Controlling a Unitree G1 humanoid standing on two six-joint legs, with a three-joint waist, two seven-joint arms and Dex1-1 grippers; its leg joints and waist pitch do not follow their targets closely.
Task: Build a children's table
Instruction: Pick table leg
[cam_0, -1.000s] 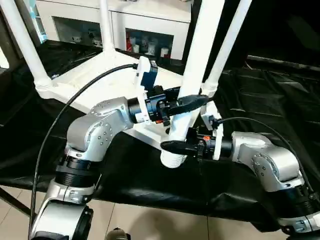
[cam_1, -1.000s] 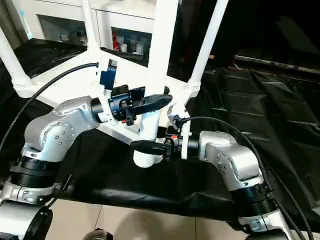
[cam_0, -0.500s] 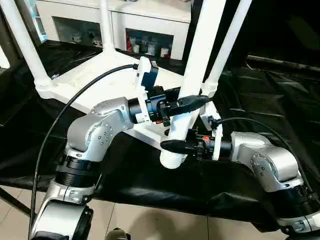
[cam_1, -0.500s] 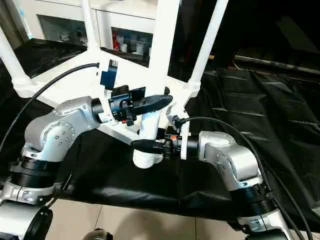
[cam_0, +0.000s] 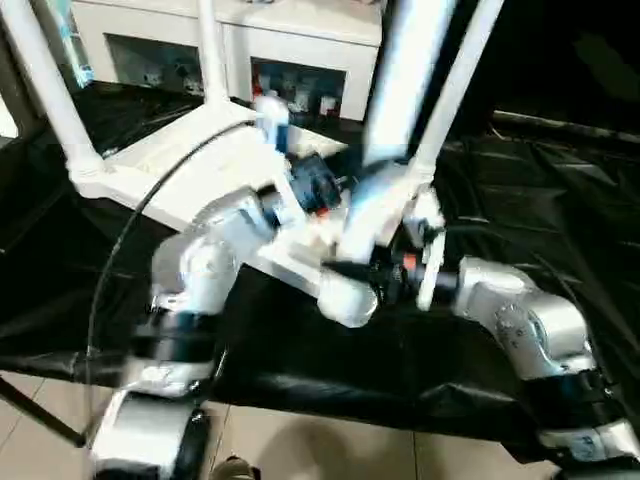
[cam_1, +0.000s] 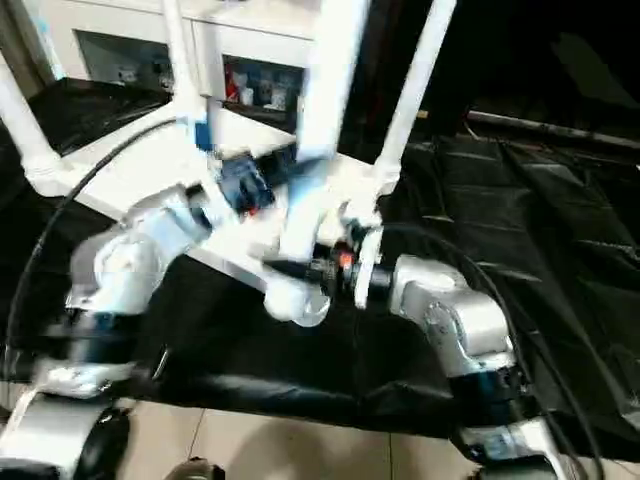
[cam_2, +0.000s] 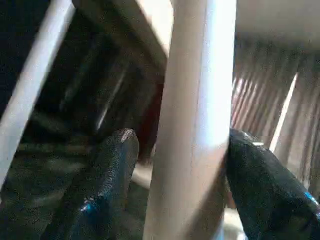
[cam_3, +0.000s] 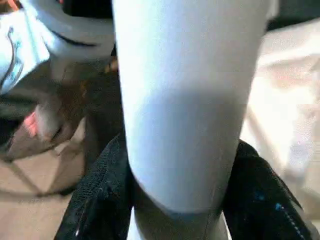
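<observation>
The children's table lies upside down: its white tabletop (cam_0: 170, 170) rests on the black cloth, with white legs (cam_0: 45, 90) standing up from its corner sockets. One more white leg (cam_0: 395, 100) is held upright over the near corner, its ribbed lower end (cam_0: 350, 298) just above the cloth. My right gripper (cam_0: 352, 270) is shut on this leg low down, fingers (cam_3: 100, 200) pressed on both sides. My left gripper (cam_0: 350, 192) is higher up. Its fingers (cam_2: 110, 170) stand around the leg (cam_2: 195, 125), with a gap on one side.
A white cabinet (cam_0: 290, 60) with glass doors stands behind. The large black-draped table (cam_0: 540, 180) spreads to the right of the work. Its near edge drops to a tiled floor (cam_0: 300, 450). A black cable (cam_0: 130, 230) loops over my left arm.
My left arm is swinging, blurred, and its fingers have spread off the leg. The right gripper keeps its hold low on the leg, which has tilted slightly.
</observation>
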